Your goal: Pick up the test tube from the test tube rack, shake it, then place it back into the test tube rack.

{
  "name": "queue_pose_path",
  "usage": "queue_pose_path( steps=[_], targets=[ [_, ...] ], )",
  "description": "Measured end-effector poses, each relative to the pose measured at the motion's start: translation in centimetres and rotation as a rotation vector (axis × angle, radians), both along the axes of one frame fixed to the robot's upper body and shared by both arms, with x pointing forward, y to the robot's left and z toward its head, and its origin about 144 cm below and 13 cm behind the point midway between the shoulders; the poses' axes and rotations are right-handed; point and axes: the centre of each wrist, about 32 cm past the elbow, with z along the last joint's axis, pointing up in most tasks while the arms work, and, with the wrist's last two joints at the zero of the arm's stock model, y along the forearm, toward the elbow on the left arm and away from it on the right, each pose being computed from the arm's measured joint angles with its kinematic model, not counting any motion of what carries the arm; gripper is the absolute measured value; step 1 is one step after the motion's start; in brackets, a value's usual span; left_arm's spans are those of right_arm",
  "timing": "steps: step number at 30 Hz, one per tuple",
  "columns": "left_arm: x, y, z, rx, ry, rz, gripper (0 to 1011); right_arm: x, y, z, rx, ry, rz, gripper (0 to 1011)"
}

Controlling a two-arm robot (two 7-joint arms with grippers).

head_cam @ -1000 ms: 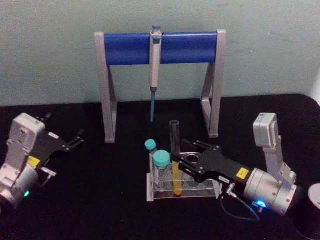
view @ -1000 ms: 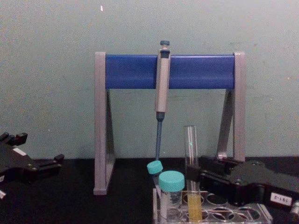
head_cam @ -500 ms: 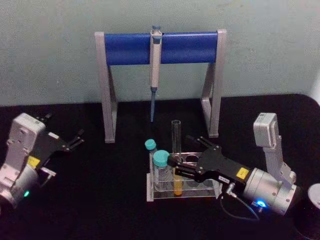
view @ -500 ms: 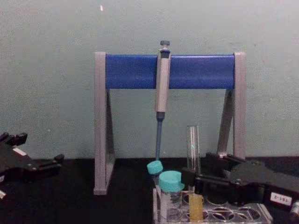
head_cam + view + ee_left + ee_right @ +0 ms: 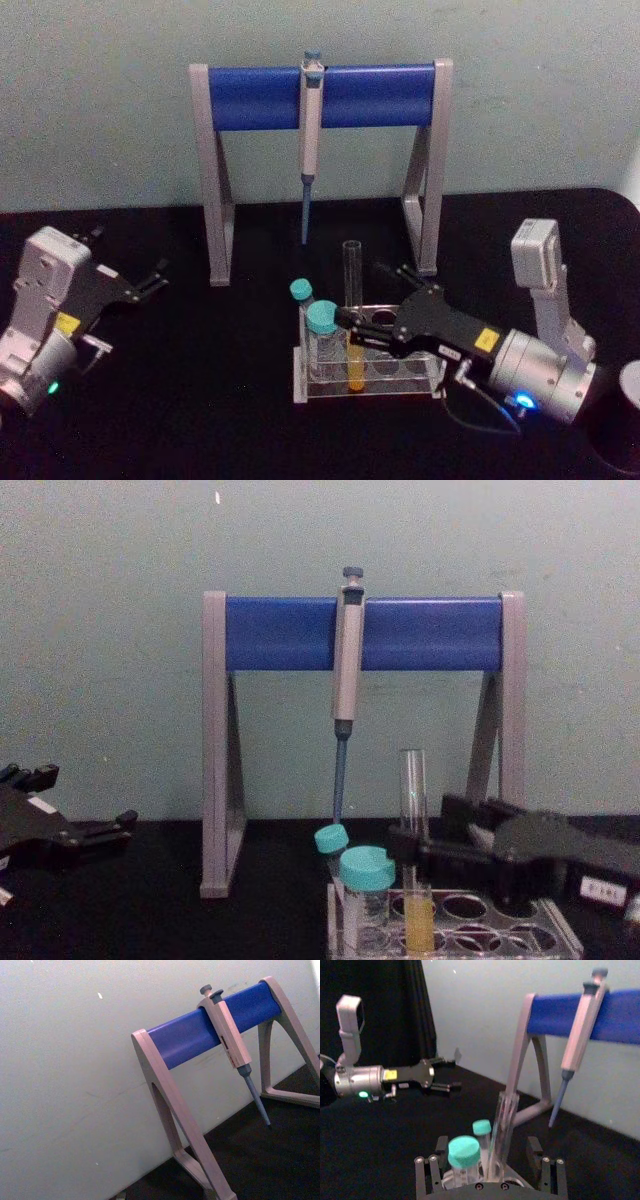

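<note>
The test tube (image 5: pixel 350 300) is a tall, thin, clear glass tube, uncapped, with yellow liquid in its lower part; it stands upright in the test tube rack (image 5: pixel 368 380), between the spread, open fingers of the right gripper (image 5: pixel 356 331), whether touching I cannot tell. The rack lies directly under that claw on a black table (image 5: pixel 200 400), a pale green wall (image 5: pixel 100 100) beyond. The left gripper (image 5: pixel 155 278) is open, parked well apart

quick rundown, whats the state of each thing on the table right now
tall clear glass test tube: upright in rack, uncapped, yellow liquid low down
low clear plastic test tube rack: flat on table
two teal-capped vials: capped, standing in rack
grey-blue pipette: hanging on blue-barred stand
right tool: open, fingers either side of tube
left tool: parked at table's left
</note>
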Motion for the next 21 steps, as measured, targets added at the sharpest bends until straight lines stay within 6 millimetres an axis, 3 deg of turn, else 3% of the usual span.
queue_pose_path(
  steps=[9,13,21],
  targets=[
    [0.0,0.0,0.0,0.0,0.0,0.0,1002,0.5,-0.4,3.4,0.049,-0.138,-0.002,1000],
    [0.0,0.0,0.0,0.0,0.0,0.0,1001,0.0,-1.1,4.8,0.061,-0.212,-0.096,1000],
    [0.0,0.0,0.0,0.0,0.0,0.0,1001,-1.9,-1.8,4.4,-0.02,-0.206,-0.378,1000]
  ],
)
